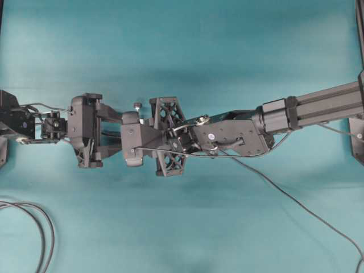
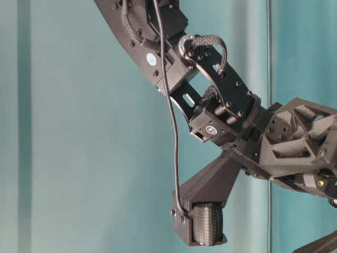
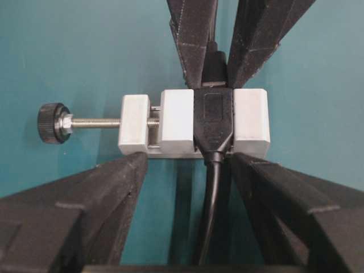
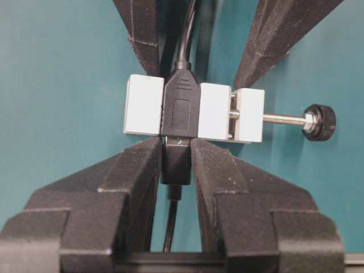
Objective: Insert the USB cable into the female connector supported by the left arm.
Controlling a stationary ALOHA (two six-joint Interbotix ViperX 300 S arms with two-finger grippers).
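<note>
Two claws are meeting — our right claw [image 4: 176,156] clamping the USB cable [image 4: 177,165] at the female connector [image 4: 196,111], our left claw [image 3: 190,165] gaping wide — so we are judging seating comes next.

Overhead view: straight down on the teal tabletop [image 1: 182,51], both arms meeting mid-frame. Table-level view: close and level from the side, perhaps slightly upward. Each wrist view looks along its own fingers, from opposite sides, very near; both share the white clamp block [image 3: 176,122].
</note>
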